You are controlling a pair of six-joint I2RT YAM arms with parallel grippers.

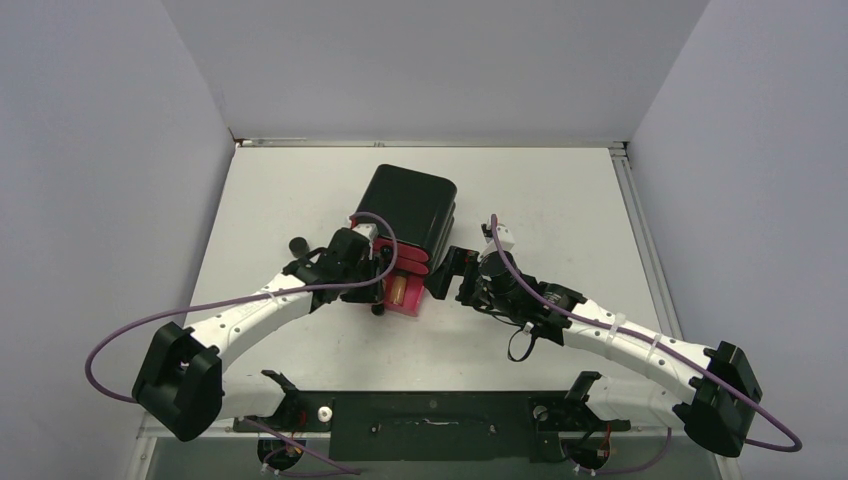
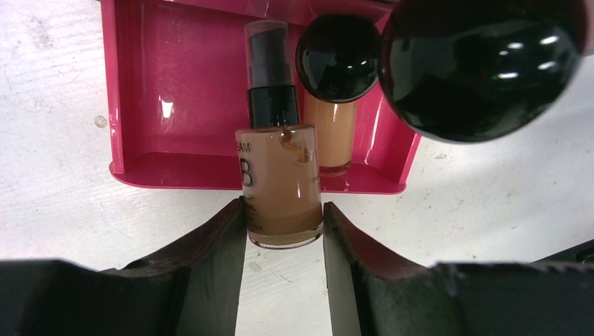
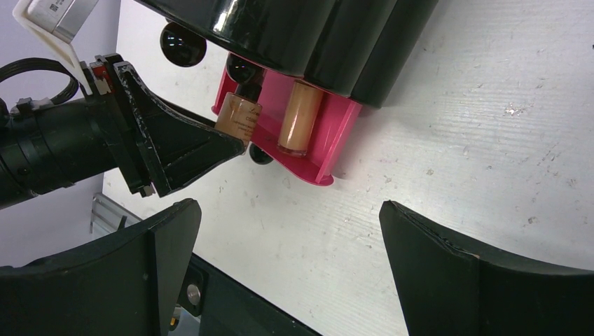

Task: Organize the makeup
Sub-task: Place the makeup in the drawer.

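Note:
My left gripper [image 2: 284, 213] is shut on a tan makeup bottle [image 2: 280, 189] with a dark pump cap, gripping it near its base. The bottle points into an open pink drawer [image 2: 175, 84], its base just outside the drawer's front lip. A second tan tube [image 2: 335, 133] lies inside the drawer. The right wrist view shows the held bottle [image 3: 238, 117] and that tube [image 3: 298, 119] side by side. To the right of the drawer, my right gripper [image 3: 291, 210] hangs open over bare table, holding nothing.
The big black cabinet [image 1: 410, 205] stands mid-table, its pink drawer [image 1: 408, 303] pulled out toward the arms. A large glossy black knob [image 2: 483, 63] looms close at the upper right of the left wrist view. The arms' black base rail [image 1: 430, 415] runs along the near edge.

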